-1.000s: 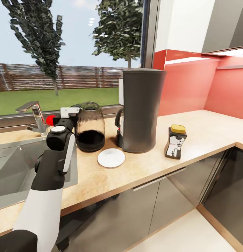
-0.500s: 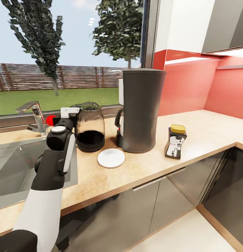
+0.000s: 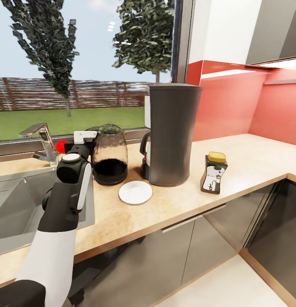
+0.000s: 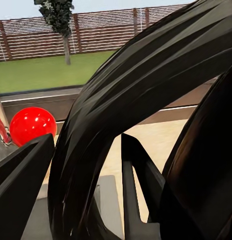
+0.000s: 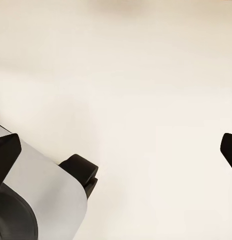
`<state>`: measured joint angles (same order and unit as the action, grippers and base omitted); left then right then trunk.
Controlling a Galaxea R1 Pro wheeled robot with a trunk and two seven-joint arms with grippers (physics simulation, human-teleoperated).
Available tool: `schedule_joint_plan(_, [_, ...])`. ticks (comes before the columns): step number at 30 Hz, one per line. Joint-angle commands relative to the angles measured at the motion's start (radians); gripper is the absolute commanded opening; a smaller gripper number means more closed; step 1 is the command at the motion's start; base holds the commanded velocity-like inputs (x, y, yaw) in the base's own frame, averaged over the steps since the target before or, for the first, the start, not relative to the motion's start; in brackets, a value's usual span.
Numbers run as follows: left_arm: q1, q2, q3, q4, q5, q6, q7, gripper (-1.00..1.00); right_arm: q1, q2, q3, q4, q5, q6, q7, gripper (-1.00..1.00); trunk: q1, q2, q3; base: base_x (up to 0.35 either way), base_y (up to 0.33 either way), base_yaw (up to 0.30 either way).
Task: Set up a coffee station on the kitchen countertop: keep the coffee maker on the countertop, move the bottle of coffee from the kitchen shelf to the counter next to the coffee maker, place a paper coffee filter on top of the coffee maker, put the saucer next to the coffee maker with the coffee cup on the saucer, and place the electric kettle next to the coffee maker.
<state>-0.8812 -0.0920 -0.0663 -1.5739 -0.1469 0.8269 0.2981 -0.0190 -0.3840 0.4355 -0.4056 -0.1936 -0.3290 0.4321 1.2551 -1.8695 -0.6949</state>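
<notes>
At the kettle (image 3: 108,154), the left hand (image 3: 85,137) stays clamped around its handle (nothing has shifted); release remains.

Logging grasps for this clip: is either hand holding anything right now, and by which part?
The left hand is at the electric kettle, its fingers around the black handle; a firm grip cannot be confirmed. The right hand is open, holding nothing.

Open worktop (image 3: 250,164) right of the jar (image 3: 214,173) and along the front edge. Narrow gap between jar and coffee machine (image 3: 170,134). Plate (image 3: 135,192) just in front of machine and kettle (image 3: 108,154), which crowd together. Left arm (image 3: 67,192) and tap (image 3: 41,140) blocking the kettle's sink side.
</notes>
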Motion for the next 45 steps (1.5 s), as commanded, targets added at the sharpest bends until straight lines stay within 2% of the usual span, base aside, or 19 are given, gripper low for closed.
schedule_joint_plan(1, [-0.001,0.000,-0.001,0.000,-0.007,0.006,-0.001,-1.00,-0.001,-0.001,0.006,0.001,-0.010,-0.002,0.002,1.00,0.000,0.000,-0.001,0.000,0.000,0.000])
schedule_joint_plan(4, [-0.001,0.000,-0.001,0.000,-0.008,0.006,-0.001,-1.00,-0.001,-0.001,0.006,0.001,-0.010,-0.002,0.002,1.00,0.000,0.000,-0.001,0.000,0.000,0.000])
schedule_joint_plan(5, [-0.001,0.000,-0.001,0.000,-0.008,0.006,-0.001,1.00,-0.001,-0.001,0.006,0.001,-0.010,-0.002,0.003,1.00,0.000,0.000,-0.001,0.000,0.000,0.000])
schedule_joint_plan(36, [-0.001,0.001,-0.001,-0.002,-0.007,0.006,-0.001,1.00,-0.001,-0.001,0.006,0.001,-0.010,-0.002,0.003,1.00,0.000,0.000,-0.001,-0.001,0.000,0.000])
schedule_joint_plan(45, [-0.001,0.001,-0.001,-0.003,-0.006,0.006,-0.001,1.00,-0.001,-0.001,0.006,0.001,-0.010,-0.002,0.004,1.00,0.000,0.000,-0.001,-0.105,0.000,0.000])
